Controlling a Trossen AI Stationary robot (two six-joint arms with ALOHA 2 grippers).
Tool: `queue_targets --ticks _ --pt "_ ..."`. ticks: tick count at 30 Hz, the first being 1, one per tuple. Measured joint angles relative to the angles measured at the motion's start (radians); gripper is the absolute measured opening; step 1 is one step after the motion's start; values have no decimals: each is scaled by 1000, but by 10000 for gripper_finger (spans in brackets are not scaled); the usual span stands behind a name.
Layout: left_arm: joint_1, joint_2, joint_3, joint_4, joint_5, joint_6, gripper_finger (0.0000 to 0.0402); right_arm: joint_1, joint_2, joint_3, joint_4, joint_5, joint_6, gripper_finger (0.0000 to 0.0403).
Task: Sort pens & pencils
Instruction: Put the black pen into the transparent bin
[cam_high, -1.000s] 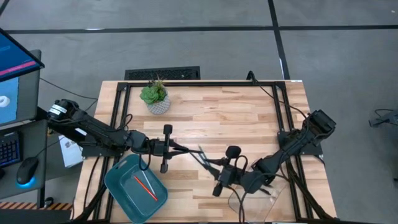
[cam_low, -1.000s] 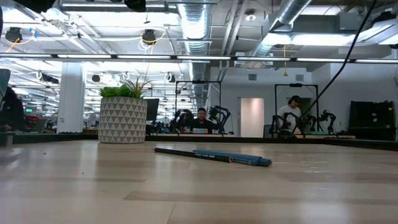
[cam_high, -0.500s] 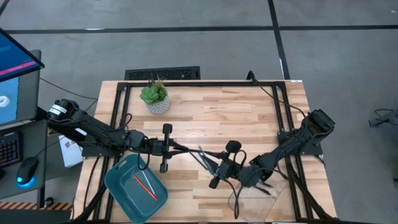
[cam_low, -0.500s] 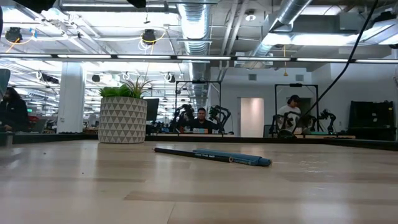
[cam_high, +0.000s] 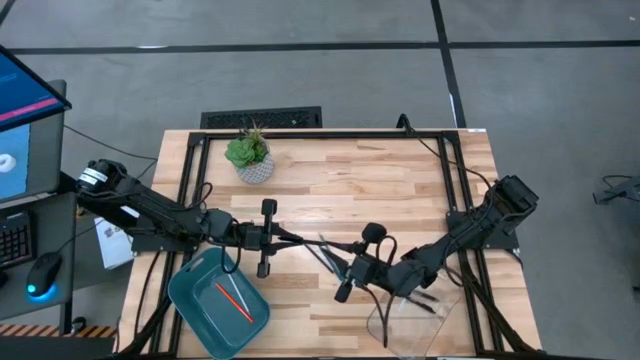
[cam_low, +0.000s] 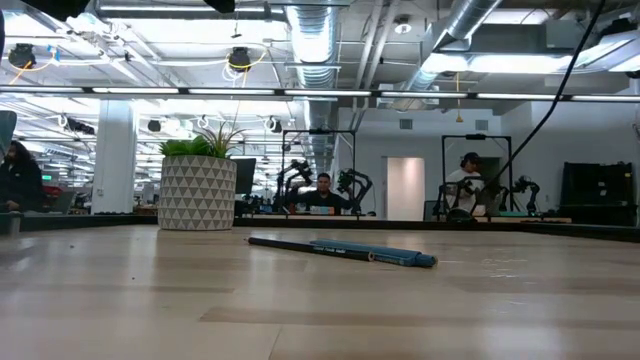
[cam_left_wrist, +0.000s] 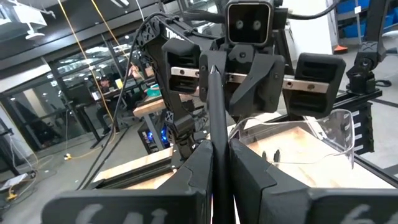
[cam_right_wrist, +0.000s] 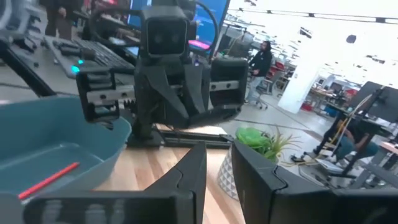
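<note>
My left gripper (cam_high: 285, 236) hovers over the table's middle, shut on a black pen (cam_left_wrist: 214, 106) that points at my right gripper (cam_high: 346, 264). The right gripper faces it from the right, open, with nothing between its fingers (cam_right_wrist: 217, 167). Below them a black stick (cam_low: 290, 244) and a teal-blue pen (cam_low: 378, 254) lie flat on the wood. An orange-red pencil (cam_high: 235, 300) lies in the teal bin (cam_high: 195, 297). Dark pens lie in the clear container (cam_high: 420, 312). My left gripper pinches the black pen between its two fingers at the pen's rear part (cam_left_wrist: 217, 146). The pen lies along the fingers. They come level from the table's left. The pen's free end (cam_left_wrist: 209, 70) sticks out ahead toward the right gripper, clear of the table.
A potted plant (cam_high: 249, 158) stands at the far left of the table. The teal bin sits at the near left edge, the clear container at the near right. Black frame rails (cam_high: 330, 133) run along the table's edges. People sit at benches beyond the table (cam_low: 322, 192).
My right gripper has crept a little toward the table's far edge and the held pen, tipping slightly; its fingers stay apart. The pens on the table have not moved.
</note>
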Motion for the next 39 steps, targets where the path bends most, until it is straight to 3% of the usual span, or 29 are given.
queue_targets --ticks 8,16,24,39 --pt "1 0 0 0 48 0 21 -5 0 0 37 -13 -7 98" --pt "2 0 0 0 50 3 21 -16 0 11 37 -93 3 98" --pt "2 0 0 0 51 4 21 -1 -1 14 34 -98 8 100" --pt "2 0 0 0 52 4 21 -11 -1 15 21 -87 27 199"
